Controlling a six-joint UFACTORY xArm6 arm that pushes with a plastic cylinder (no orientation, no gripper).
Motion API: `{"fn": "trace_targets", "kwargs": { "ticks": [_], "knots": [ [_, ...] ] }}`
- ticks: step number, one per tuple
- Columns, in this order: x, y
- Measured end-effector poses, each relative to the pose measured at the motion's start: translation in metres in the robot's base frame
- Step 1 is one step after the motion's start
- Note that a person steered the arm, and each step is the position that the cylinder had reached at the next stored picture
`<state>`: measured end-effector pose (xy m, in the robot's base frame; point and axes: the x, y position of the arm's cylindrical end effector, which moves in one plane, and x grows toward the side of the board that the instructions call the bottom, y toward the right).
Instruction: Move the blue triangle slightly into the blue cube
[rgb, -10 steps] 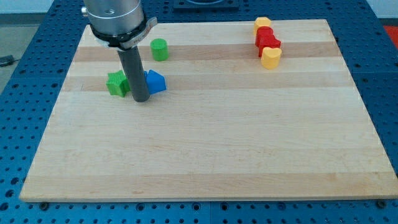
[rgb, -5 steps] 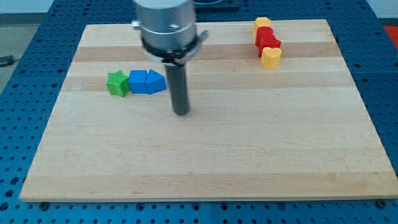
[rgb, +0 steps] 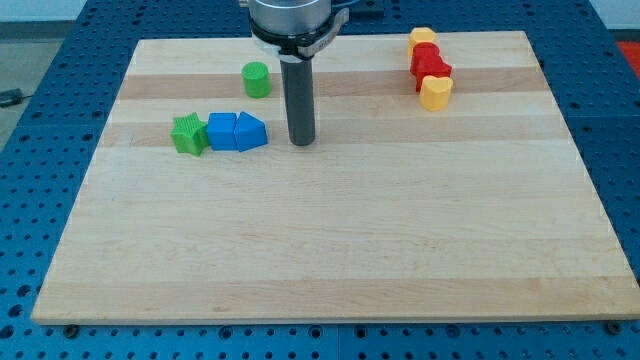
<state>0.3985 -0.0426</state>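
Counter: a pale wooden board of glued planks with visible grain, lying on a blue perforated surface.
My tip: the lower end of a smooth dark cylindrical rod, my tip sits on the wood just to the view's right of the blue triangle, with a small gap between them.
Gripper: I have none; the rod holds nothing.
Blue triangle: the blue triangle is a glossy plastic wedge, its left side touching the blue cube.
Blue cube: the blue cube is boxy, same plastic, sitting between the triangle and the green star.
Green star: the green star is a ridged, spiky block touching the cube's left side.
Green cylinder: the green cylinder stands upright toward the view's top, apart from that row.
Far cluster: at the view's top right, a yellow block, two red blocks and a yellow heart are packed in a touching line.
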Motion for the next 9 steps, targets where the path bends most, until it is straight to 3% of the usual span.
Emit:
{"fn": "trace_targets", "kwargs": {
  "ticks": [9],
  "knots": [
    [-0.002,-0.034]
  ]
}}
